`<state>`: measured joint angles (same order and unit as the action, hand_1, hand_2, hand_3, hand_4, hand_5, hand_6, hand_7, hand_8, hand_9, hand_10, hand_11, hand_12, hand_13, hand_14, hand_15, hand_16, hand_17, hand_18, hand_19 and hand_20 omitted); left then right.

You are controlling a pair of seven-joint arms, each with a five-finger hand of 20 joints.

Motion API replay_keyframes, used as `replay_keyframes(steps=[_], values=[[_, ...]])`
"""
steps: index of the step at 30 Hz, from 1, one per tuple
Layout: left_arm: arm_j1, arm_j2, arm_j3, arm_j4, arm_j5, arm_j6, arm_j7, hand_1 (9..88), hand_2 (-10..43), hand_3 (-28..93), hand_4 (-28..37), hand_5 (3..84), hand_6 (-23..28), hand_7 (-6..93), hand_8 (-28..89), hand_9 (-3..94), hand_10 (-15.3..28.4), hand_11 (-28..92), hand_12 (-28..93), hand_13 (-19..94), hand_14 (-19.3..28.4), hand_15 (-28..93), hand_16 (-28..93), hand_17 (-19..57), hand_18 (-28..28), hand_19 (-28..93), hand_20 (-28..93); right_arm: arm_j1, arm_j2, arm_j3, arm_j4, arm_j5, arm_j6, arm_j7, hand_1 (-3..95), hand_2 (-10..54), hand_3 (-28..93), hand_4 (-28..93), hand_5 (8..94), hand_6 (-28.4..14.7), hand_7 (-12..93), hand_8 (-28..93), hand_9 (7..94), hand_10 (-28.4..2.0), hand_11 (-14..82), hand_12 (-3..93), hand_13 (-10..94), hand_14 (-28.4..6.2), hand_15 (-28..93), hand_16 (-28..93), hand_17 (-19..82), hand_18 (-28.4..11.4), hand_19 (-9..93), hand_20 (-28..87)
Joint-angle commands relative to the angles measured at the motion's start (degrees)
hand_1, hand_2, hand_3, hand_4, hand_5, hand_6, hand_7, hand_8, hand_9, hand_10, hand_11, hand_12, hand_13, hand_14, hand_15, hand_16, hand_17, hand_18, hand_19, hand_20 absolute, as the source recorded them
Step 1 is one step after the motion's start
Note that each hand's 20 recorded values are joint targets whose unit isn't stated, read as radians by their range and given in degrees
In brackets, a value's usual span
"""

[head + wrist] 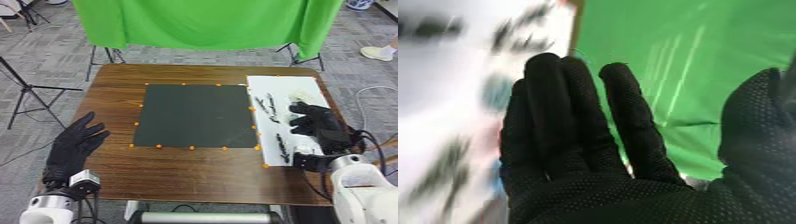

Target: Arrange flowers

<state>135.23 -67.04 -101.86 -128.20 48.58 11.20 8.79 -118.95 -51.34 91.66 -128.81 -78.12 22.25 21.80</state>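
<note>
While the left hand (75, 146) sits over the left edge of the brown wooden table (169, 175), fingers extended and apart, nothing is in its grasp. Next, mid-table: dark, flat square mat (195, 115) with small orange dots around its border, its right edge along the left edge of a long white sheet (269, 82). The sheet runs down the table's right side, from near the far edge towards the near one. Flower pieces are on it: two thin dark sprigs, side by side near the sheet's left edge, left one (261, 104) and right one (272, 107); a third dark sprig (282, 145) closer to the near edge; a pale, wispy bunch (302, 96) towards the far right corner. Exact flower types too small to tell. Right hand (316, 122) is over the sheet's right edge, near side of the pale bunch. Wrist view: its fingers are straight, thumb well apart from them, so released, no grip. Pieces beside it are blurred there. Green cloth (209, 25) hangs beyond the table's far edge.
</note>
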Motion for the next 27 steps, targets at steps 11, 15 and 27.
replay_keyframes(steps=[11, 15, 27], values=[[1.1, -0.68, -0.42, -0.88, 0.01, 0.17, -0.58, 23.5, 4.4, 81, -22.0, 35.3, 8.8, 15.1, -10, 36.1, 20.3, 29, 10, 26, 26.7, 53, -9, -11.4, 23.4, 56, 3, 4.6, 4.5, -9.6, -2.8, -35.3, -12.3, 30.8, 18.7, -0.5, 86, -24, 53.0, -8.2, 51, -22, 55.6, -21.5, 66.4, 20.0, 55, -18.2, 86, 11, 22, -24.7, 88, 33], [1.1, -0.73, -0.56, -0.84, 0.00, 0.03, -0.58, 23.5, 4.3, 81, -22.1, 35.3, 8.8, 15.1, -10, 36.1, 20.4, 29, 10, 26, 26.7, 53, -9, -11.4, 23.4, 56, 3, 5.7, 6.1, -13.5, -2.0, -41.8, -14.1, 34.4, 21.1, -1.2, 86, -24, 54.2, -7.8, 58, -22, 57.4, -21.0, 67.5, 20.2, 58, -17.5, 86, 11, 24, -25.4, 90, 32], [1.1, -0.99, -1.01, -0.82, -0.11, 0.16, -0.44, 23.6, 4.4, 81, -22.1, 35.3, 8.8, 15.2, -10, 36.0, 20.4, 29, 10, 26, 26.6, 53, -9, -11.4, 23.4, 56, 3, 7.4, 8.7, -20.1, -0.3, -49.8, -19.9, 38.7, 23.5, -2.0, 87, -24, 55.3, -7.6, 62, -24, 58.6, -20.6, 68.3, 20.7, 59, -17.1, 87, 12, 24, -25.9, 91, 30]])
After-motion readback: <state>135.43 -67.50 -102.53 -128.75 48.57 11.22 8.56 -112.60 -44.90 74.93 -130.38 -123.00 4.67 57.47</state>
